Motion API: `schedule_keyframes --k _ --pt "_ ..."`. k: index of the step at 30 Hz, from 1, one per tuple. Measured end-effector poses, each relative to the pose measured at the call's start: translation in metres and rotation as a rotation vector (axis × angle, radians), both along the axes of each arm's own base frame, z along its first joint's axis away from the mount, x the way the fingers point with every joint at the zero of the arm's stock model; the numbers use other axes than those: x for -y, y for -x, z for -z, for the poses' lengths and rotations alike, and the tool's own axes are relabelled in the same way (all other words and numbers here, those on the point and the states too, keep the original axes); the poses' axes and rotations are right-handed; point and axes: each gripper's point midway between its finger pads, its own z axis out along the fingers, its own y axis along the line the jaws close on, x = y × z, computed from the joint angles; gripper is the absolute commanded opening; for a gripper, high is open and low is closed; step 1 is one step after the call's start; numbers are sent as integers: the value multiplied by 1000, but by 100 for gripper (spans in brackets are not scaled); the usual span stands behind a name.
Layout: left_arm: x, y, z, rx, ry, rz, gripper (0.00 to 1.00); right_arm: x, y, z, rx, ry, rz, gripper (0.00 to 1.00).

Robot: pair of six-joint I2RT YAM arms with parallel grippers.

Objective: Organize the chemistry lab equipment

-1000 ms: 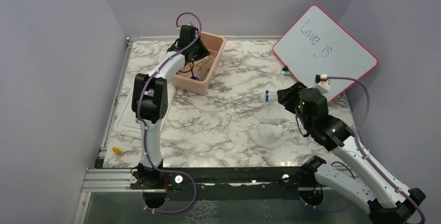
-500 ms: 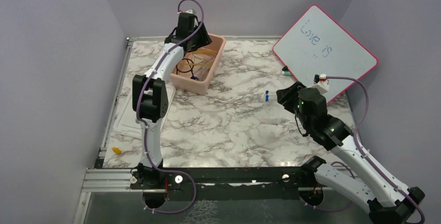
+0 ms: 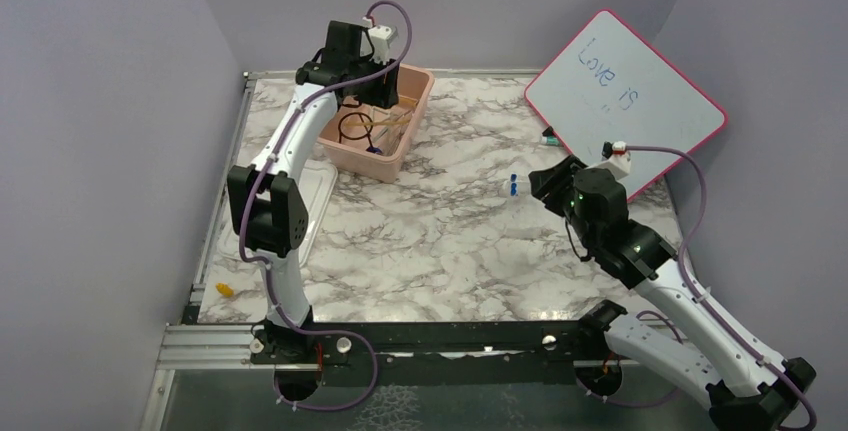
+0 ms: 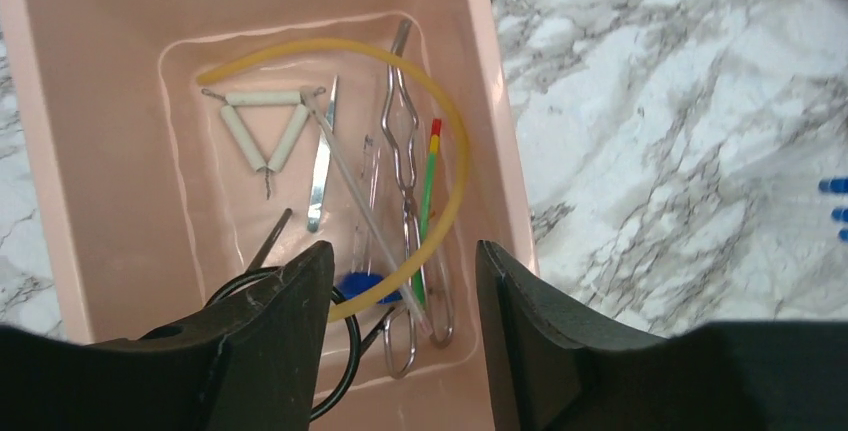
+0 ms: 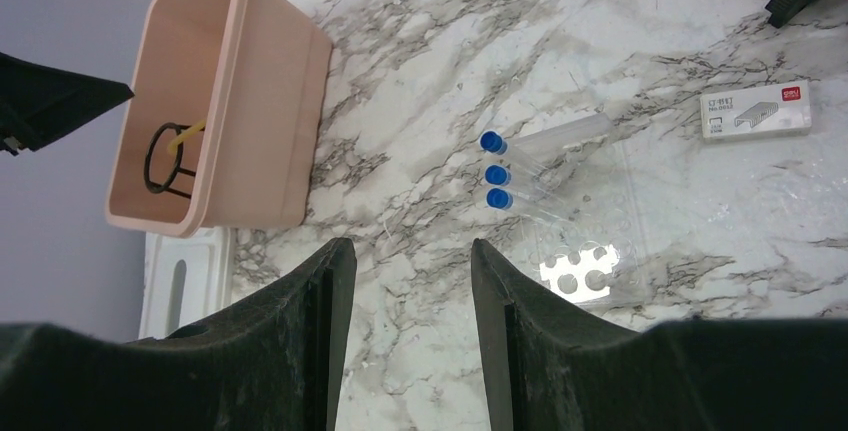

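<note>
The pink tub (image 4: pixel 505 151) holds the lab items: an amber rubber tube (image 4: pixel 455 151) bent in a U, a white clay triangle (image 4: pixel 262 126), metal tweezers (image 4: pixel 321 166), metal tongs (image 4: pixel 405 161), a green-handled tool (image 4: pixel 428 211), a black wire ring (image 4: pixel 345 351) and a small blue piece (image 4: pixel 362 284). My left gripper (image 4: pixel 405 251) is open and empty, held above the tub's near end (image 3: pixel 385 91). My right gripper (image 5: pixel 413 246) is open and empty above the marble table, near three clear test tubes with blue caps (image 5: pixel 515 176); these also show in the top view (image 3: pixel 513 186).
A red-framed whiteboard (image 3: pixel 625 91) leans at the back right. A clear test tube rack (image 5: pixel 590 261) and a staples box (image 5: pixel 755 111) lie by the tubes. The tub's white lid (image 3: pixel 305 201) lies at the left, with a small yellow object (image 3: pixel 225 290) near the front left edge.
My left gripper has risen out of the pink tub and swung back above it, empty. The right arm has hardly moved.
</note>
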Motion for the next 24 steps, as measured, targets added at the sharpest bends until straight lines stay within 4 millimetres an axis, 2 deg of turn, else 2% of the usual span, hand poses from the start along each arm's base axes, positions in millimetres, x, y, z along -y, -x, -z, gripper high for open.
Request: schedule_keyframes --k 5,8,12,16,18,20,24 --pt "-3 18 20 -28 -95 139 55 -3 0 1 -5 -4 -14 51" --pt "-5 24 33 -53 -132 181 50 -4 0 1 -5 -6 -18 51" --pt "-8 21 51 -83 -153 202 50 -4 0 1 -4 -7 -18 51" --pt "-14 10 80 -140 -153 193 53 -4 1 -1 2 -11 -18 51" --pt "-12 7 85 -144 -144 199 52 -3 1 -2 6 -14 -18 51" --pt "-11 6 87 -147 -143 203 46 -3 2 -3 8 -15 -18 51" --pt "-13 6 87 -154 -147 190 22 -3 1 -3 7 -14 -18 51"
